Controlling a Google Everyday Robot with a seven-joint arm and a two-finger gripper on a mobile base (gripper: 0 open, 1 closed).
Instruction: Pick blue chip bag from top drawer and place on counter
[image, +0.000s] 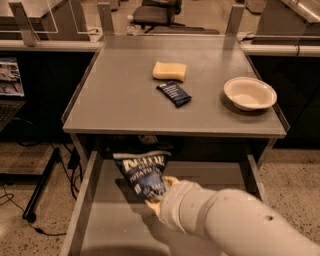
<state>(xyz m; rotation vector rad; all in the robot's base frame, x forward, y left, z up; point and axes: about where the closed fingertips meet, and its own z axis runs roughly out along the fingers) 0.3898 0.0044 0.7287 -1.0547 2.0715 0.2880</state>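
Note:
The blue chip bag (141, 172), dark navy with white lettering, stands upright above the open top drawer (97, 220), its top edge close under the counter's front rim. My gripper (159, 194) is shut on the bag's lower right part, with my white arm reaching in from the bottom right. The grey counter (120, 97) lies above and behind the drawer.
On the counter lie a yellow sponge (169, 71), a small dark blue bar wrapper (174, 93) and a cream bowl (249, 93) at the right. Desks and an office chair stand behind. Cables and a stand leg are on the floor at the left.

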